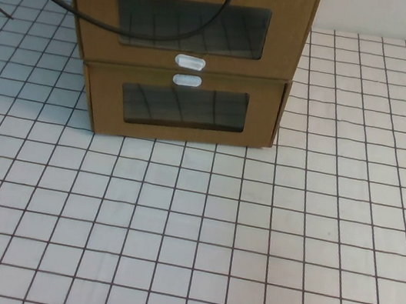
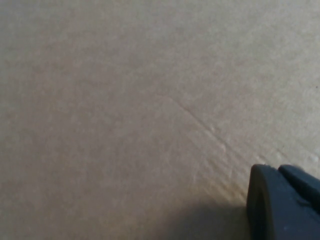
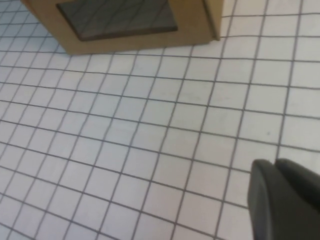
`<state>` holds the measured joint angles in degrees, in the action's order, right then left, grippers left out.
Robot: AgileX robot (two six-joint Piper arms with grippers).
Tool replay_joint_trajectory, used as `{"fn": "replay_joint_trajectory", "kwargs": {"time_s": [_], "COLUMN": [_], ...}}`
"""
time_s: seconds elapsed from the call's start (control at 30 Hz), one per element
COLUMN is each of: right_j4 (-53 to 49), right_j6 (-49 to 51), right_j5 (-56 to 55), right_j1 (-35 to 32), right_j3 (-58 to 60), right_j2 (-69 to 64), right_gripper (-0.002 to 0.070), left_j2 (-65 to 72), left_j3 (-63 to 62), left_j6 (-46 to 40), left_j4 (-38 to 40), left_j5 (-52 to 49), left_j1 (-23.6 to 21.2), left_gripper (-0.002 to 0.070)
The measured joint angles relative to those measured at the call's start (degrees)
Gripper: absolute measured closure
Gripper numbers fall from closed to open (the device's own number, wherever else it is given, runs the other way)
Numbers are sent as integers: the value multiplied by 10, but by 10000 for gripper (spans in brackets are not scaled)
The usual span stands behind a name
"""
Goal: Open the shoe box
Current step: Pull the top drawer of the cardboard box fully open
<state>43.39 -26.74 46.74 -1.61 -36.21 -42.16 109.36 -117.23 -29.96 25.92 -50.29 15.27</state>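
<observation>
Shoe box (image 1: 231,75) is shut. Your left gripper (image 2: 282,197), state I cannot tell, is close at its cardboard, perhaps for steadying; right gripper (image 3: 282,195), closed, waits above the table (image 1: 250,246).

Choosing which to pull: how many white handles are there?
2: upper handle on the upper box, lower handle on the lower box. Left gripper faces cardboard up close; right gripper, shut, hovers over the table.

Cropped and blurred
The shoe box (image 1: 183,110) is cropped at the high view's top; left gripper (image 2: 282,205), against blurred cardboard (image 2: 125,100), and right gripper (image 3: 282,197), over the table (image 3: 150,150), show only dark corners.
</observation>
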Motion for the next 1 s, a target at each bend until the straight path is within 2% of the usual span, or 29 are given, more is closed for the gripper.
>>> {"fn": "replay_joint_trajectory", "kwargs": {"time_s": [0.17, 0.37, 0.53, 0.7, 0.83, 1.0], "right_j4": [48, -2, -163, -398, -564, -725], "right_j6": [-59, -31, 77, 175, 206, 250], "right_j5": [-1, -41, -58, -58, -67, -112], "right_j1": [30, 174, 342, 479, 529, 536], "right_j3": [-82, -201, -312, -403, -431, -432], "right_j2": [-126, -258, -377, -485, -537, -564], "right_gripper": [689, 689, 689, 689, 689, 652], "left_j2": [0, 0, 0, 0, 0, 0], "left_j3": [0, 0, 0, 0, 0, -1], "left_j6": [2, 6, 15, 17, 18, 22], "left_j4": [-1, -1, -1, -1, -1, -1], "left_j5": [0, -1, -1, -2, -2, -6], "left_j1": [0, 0, 0, 0, 0, 0], "left_gripper": [677, 677, 677, 677, 677, 677]}}
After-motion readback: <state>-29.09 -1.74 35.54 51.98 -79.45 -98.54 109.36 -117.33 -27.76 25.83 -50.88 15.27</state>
